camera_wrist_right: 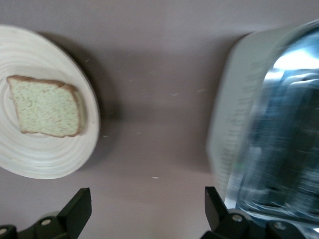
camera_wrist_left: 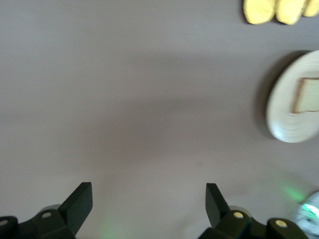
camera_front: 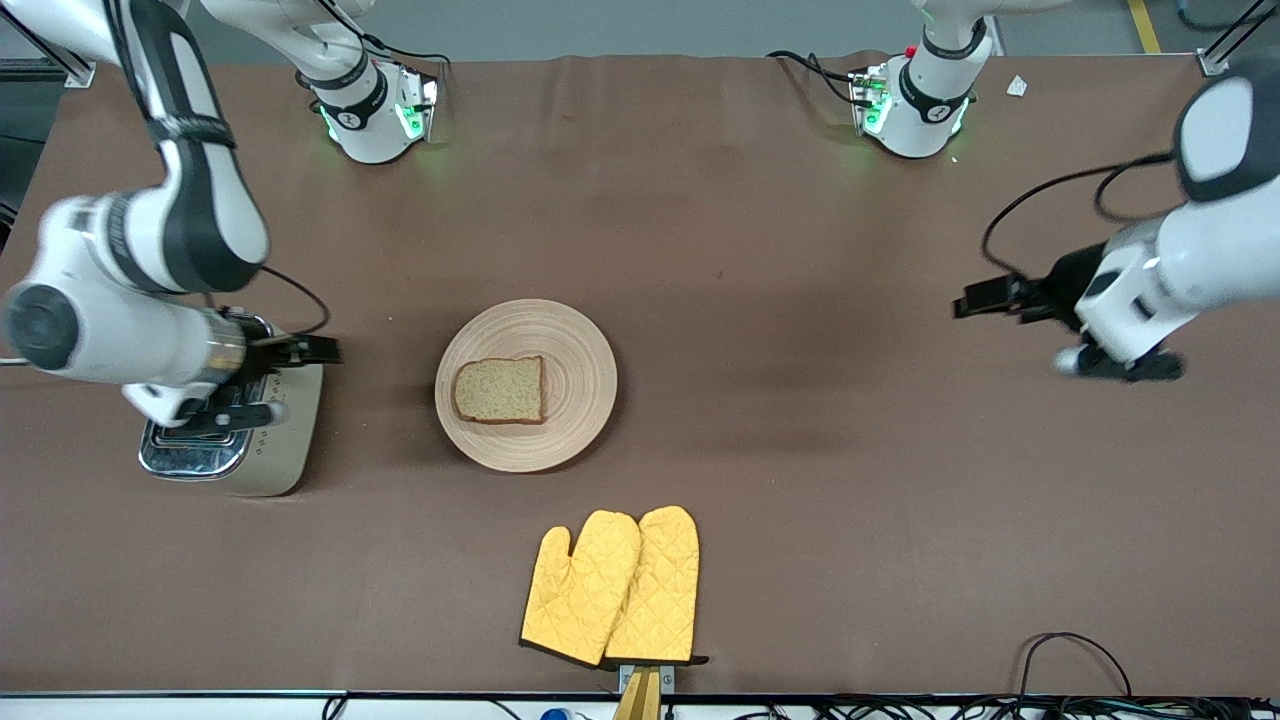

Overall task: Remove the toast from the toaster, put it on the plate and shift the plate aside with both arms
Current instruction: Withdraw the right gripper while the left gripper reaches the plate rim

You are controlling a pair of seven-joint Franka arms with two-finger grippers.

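text: none legible | labels: none | numbers: none

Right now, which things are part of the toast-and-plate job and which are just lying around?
Job:
- toast, lying on the plate
- plate, mid-table
- right gripper, open beside the toaster
- left gripper, open over bare table

Lying about:
- toaster, at the right arm's end
- yellow oven mitts, nearer the front camera

Colours I see on the rig, quick rundown

Toast (camera_front: 499, 390): speckled tan-brown w/ darker crust, on pale beige plate (camera_front: 580, 400) w/ concentric ring grooves. Table (camera_front: 800, 300) is plain dull brown. Oven mitts (camera_front: 612, 588): bright yellow, quilted diamond stitch, dark trim at cuffs. Toaster (camera_front: 285, 440): cream body, shiny chrome top. Arms white w/ black joints; bases glow green.
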